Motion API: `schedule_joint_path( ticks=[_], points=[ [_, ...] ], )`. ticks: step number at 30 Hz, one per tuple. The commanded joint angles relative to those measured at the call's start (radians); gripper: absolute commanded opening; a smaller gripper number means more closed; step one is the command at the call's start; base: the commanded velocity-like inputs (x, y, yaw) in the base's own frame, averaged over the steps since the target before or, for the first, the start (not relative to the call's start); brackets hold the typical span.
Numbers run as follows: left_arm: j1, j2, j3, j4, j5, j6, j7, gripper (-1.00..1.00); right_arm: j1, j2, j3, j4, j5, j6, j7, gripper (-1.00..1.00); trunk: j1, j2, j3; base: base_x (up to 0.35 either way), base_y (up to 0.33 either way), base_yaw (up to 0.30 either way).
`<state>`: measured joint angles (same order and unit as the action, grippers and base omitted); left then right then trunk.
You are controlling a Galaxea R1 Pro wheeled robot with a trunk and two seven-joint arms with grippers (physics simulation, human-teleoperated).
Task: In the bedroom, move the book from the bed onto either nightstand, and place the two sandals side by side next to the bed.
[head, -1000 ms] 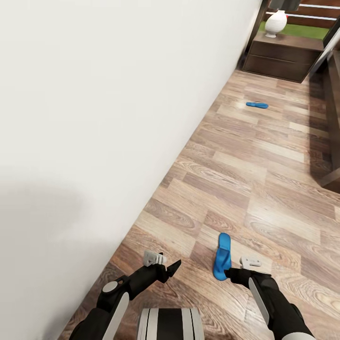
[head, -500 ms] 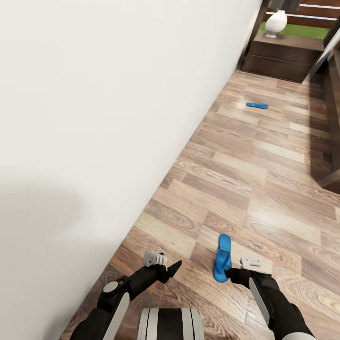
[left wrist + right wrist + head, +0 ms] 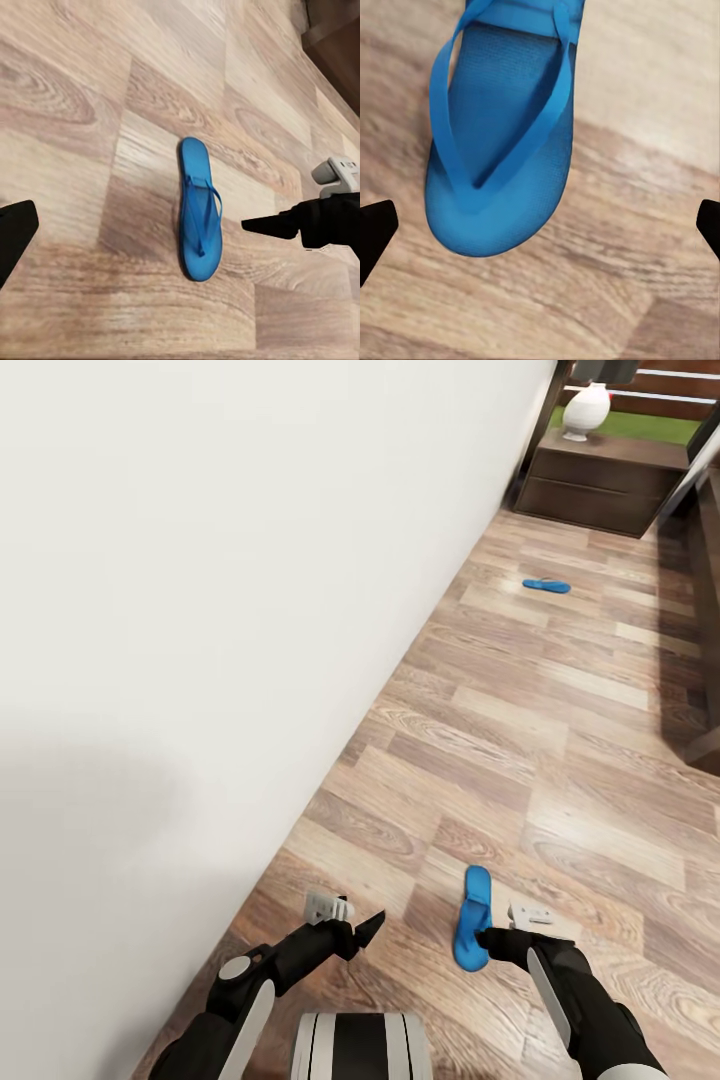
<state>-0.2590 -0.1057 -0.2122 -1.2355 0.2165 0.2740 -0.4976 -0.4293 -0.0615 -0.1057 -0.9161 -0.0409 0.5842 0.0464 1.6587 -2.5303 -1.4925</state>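
Observation:
One bright blue sandal lies flat on the wood-plank floor just ahead of me, toe strap up. My right gripper hovers open at its near end, and in the right wrist view the sandal lies between and just beyond the spread fingertips. My left gripper hangs open a short way to the sandal's left, looking across at the sandal and the right gripper. The second sandal lies far ahead on the floor. A nightstand stands at the far wall. The book is out of view.
A white wall runs close along my left side. A white vase-like lamp base sits on the nightstand. Dark wooden bed frame lines the right edge. Open floor stretches between the two sandals.
The whole head view has slid slightly, so both sandals sit a little lower in it. The arms keep their pose and nothing has been gripped.

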Motion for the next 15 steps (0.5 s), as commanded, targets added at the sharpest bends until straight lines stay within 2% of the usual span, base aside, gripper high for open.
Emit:
schedule_joint_path(
  ticks=[1,5,10,15],
  points=[
    [0.000,0.000,0.001,-0.001,0.011,0.010,-0.002,1.00,0.000,0.000,-0.002,-0.001,-0.004,0.005,0.003,1.00,0.000,0.000,-0.001,0.252,0.000,0.000],
    [0.000,0.000,0.000,-0.001,0.011,0.010,-0.002,1.00,0.000,0.000,-0.002,-0.001,-0.005,0.005,0.003,1.00,0.000,0.000,-0.001,0.148,0.000,0.000],
    [0.000,0.000,-0.001,-0.001,0.011,0.009,-0.002,1.00,0.000,0.000,-0.002,-0.001,-0.005,0.005,0.003,1.00,0.000,0.000,-0.001,0.015,0.000,0.000],
    [0.000,0.000,-0.001,-0.001,0.011,0.010,-0.002,1.00,0.000,0.000,-0.002,-0.001,-0.005,0.005,0.003,1.00,0.000,0.000,-0.001,0.101,0.055,0.000]
  ],
)
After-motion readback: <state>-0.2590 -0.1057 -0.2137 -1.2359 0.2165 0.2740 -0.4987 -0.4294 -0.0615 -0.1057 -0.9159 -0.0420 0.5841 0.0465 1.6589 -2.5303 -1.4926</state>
